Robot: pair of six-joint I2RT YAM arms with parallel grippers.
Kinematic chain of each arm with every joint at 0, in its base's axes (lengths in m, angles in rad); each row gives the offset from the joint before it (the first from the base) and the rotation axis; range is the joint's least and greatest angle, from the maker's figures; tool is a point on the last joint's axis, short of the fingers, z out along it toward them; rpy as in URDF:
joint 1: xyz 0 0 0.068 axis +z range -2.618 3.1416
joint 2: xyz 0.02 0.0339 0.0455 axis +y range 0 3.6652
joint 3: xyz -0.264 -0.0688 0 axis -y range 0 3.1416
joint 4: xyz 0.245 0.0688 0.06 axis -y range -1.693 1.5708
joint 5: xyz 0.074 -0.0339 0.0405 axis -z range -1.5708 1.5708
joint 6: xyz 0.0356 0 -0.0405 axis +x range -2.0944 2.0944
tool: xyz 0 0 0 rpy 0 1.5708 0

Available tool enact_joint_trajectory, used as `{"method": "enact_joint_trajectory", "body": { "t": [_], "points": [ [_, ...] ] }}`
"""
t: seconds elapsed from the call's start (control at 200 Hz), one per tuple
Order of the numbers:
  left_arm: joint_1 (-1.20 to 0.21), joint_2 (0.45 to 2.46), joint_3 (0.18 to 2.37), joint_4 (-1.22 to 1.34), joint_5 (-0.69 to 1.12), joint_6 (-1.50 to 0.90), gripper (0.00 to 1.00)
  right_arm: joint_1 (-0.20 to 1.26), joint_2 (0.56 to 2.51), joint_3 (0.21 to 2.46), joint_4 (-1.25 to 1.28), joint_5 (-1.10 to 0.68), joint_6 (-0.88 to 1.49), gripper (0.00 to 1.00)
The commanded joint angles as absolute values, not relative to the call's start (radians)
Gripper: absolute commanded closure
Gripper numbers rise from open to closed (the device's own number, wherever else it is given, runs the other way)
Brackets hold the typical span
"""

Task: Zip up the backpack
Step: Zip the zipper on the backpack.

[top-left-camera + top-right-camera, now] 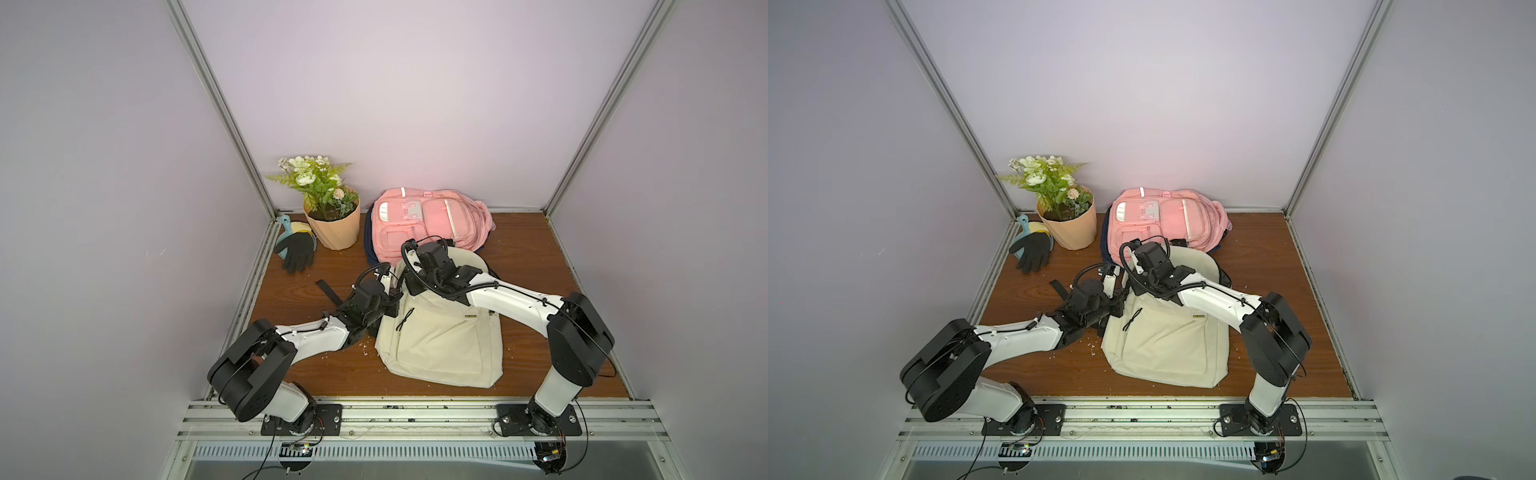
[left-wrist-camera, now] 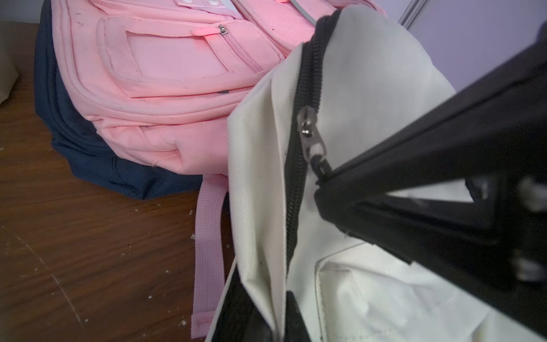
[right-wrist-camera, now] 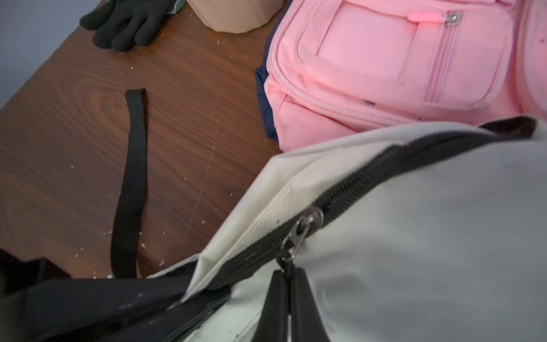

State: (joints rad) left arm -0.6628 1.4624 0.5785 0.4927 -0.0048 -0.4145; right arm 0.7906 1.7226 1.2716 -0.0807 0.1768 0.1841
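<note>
**Both grippers closed on the cream backpack at its zip**

The brown wood-grain counter (image 1: 540, 257) carries everything. The cream canvas backpack (image 1: 444, 340) lies front-up near the counter's middle, between the two arms, with its top end pointing toward the back wall.

Just beyond that top end, and touching it, a pink fabric backpack (image 1: 428, 220) lies on top of a navy bag (image 2: 88, 142). Further off, beyond the cream backpack's top corner on the left arm's side, stands a peach faceted pot of artificial white flowers (image 1: 334, 226).

The left gripper (image 1: 390, 306) meets the cream backpack's upper edge on the left arm's side. Its jaws are together, pinching the cream fabric fold beside the zip. The right gripper (image 3: 288, 274) reaches over the backpack's top end, its jaws pressed together on the black cord pull (image 3: 285, 262).

A black knit glove (image 1: 297, 251) lies past the pot, well apart from the backpack. A black webbing strap (image 3: 130, 183) runs flat across the counter, away from the backpack's edge near the left gripper.

The metal zip slider (image 3: 310, 219) sits partway along the black zip, with the cord pull drawn taut from it.
</note>
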Motion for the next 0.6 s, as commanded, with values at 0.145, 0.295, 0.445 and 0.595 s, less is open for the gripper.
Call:
{"method": "enact_joint_trajectory", "body": {
  "t": [0.145,0.295,0.445,0.595],
  "points": [
    [-0.67,1.466,0.575,0.533,-0.009,-0.416,1.0,0.774,1.673,1.461,-0.113,0.258,0.218,1.0],
    [-0.67,1.457,0.565,0.538,-0.007,-0.42,1.0,0.747,1.73,1.531,-0.165,0.384,0.26,1.0],
    [-0.67,1.439,0.551,0.534,-0.021,-0.423,1.0,0.693,1.734,1.527,-0.168,0.476,0.276,1.0],
    [-0.671,1.432,0.536,0.535,-0.039,-0.424,1.0,0.619,1.718,1.538,-0.16,0.465,0.285,1.0]
  ]
}}
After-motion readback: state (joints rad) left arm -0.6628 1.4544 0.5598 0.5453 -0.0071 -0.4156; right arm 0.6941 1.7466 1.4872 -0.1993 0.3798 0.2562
